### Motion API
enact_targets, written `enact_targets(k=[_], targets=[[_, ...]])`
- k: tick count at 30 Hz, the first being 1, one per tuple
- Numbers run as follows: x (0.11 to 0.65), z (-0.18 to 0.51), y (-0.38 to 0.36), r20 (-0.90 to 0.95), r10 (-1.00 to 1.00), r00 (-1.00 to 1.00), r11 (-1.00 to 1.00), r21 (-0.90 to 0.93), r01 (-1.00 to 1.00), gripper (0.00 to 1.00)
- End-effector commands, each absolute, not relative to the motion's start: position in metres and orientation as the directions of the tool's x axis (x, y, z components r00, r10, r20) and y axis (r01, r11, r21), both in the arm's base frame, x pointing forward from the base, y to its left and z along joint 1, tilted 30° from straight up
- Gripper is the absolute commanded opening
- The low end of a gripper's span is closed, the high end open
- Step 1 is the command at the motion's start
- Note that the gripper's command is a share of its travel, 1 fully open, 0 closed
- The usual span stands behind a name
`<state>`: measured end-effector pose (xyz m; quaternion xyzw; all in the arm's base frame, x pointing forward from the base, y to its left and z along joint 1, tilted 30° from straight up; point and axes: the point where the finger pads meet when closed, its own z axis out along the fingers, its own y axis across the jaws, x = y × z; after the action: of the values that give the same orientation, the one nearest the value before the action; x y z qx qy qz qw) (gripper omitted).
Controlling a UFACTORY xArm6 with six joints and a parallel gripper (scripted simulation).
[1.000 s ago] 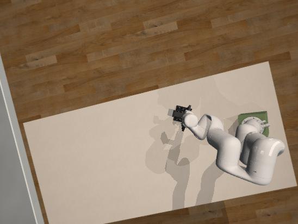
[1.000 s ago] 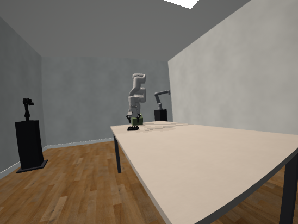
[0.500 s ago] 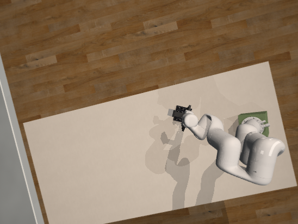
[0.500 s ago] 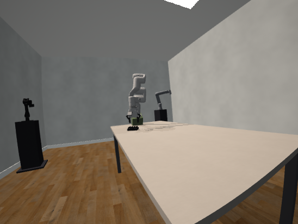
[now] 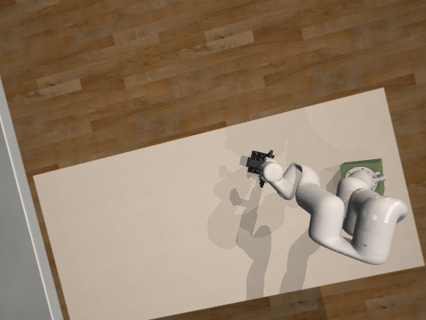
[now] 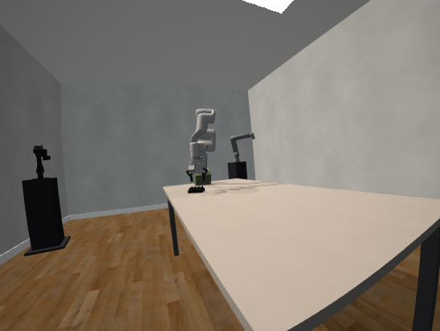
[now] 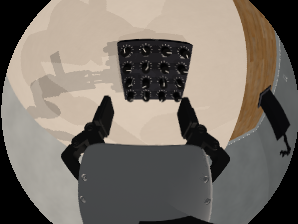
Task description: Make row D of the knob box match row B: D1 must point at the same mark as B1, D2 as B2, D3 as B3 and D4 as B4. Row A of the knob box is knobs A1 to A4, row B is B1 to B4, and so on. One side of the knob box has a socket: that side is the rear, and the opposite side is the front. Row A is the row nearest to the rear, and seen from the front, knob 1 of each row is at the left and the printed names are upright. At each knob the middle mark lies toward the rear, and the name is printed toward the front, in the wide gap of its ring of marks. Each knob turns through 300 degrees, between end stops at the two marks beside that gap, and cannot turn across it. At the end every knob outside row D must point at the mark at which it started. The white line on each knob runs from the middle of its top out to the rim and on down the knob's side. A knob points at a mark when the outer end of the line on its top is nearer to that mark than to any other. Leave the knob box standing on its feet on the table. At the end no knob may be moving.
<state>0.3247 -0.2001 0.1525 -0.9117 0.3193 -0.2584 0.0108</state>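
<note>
We look down from the wrist first. Our tool (image 7: 144, 123) is wide open and holds nothing. Its two black fingers stick out like little horns, well apart from each other. Just past the fingertips sits the knob box (image 7: 156, 70). It is a flat black box with four rows of four small round knobs on top. The knobs look tiny and dark from here, but we can tell where their white lines point.

We think the step in hand is getting ready to turn a knob in row D. To do it well, we should come straight down over one knob only, with a finger on each side of it. The knobs sit close together, so we must not bump the ones beside it. We should squeeze softly and turn slowly, and stop at the right mark.

Under the box is the tabletop (image 5: 136, 233). It is smooth, pale and long, with soft grey shadows on it. Farther back, the white round arm (image 5: 330, 217) stands on a green base plate (image 5: 376, 162). Beyond that lies a brown wood floor (image 5: 155, 58) made of planks.
</note>
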Motion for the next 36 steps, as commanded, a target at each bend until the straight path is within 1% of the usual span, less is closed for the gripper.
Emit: enact_targets(k=[1,36], targets=[[0.3253,0.1536,-0.2005,0.467,-0.587,0.661,-0.796,-0.185,-0.576,1.0],[0.3171,0.1477,-0.1939,0.467,-0.587,0.661,-0.796,-0.185,-0.576,1.0]])
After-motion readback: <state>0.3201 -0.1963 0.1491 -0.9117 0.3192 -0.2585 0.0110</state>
